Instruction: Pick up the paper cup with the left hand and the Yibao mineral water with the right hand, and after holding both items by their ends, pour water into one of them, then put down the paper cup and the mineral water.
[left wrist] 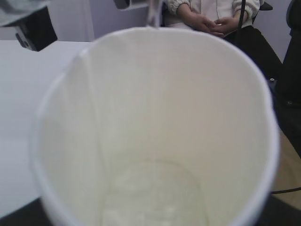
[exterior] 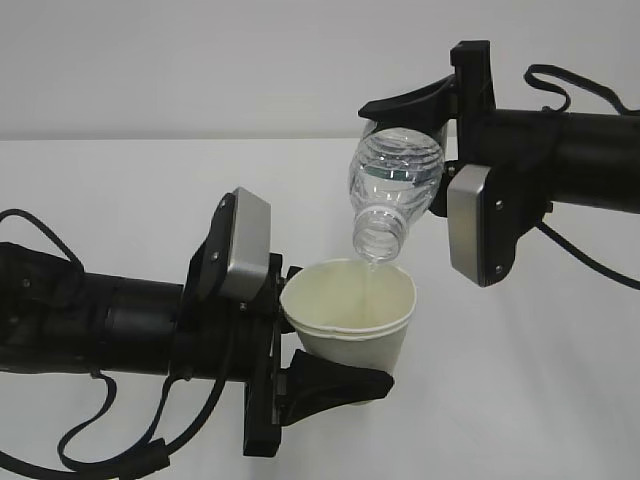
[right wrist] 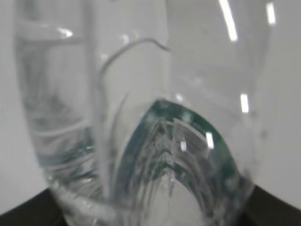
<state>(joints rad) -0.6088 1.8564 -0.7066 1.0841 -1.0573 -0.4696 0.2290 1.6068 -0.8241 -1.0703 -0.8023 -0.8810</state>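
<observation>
The white paper cup [exterior: 350,315] is held above the table, mouth up and slightly tilted, with my left gripper [exterior: 322,352] shut on its lower part. Above it the clear Yibao mineral water bottle [exterior: 393,175] is tipped neck down, and my right gripper [exterior: 405,140] is shut on its base end. A thin stream of water [exterior: 368,272] runs from the neck into the cup. The left wrist view looks into the cup [left wrist: 155,117], where a little water [left wrist: 150,197] lies at the bottom. The right wrist view is filled by the bottle [right wrist: 141,94] and its green label [right wrist: 155,141].
The white table [exterior: 560,400] stretches under both arms. Black cables [exterior: 110,440] loop below the left arm. In the left wrist view a seated person [left wrist: 211,19] is beyond the far edge of the table.
</observation>
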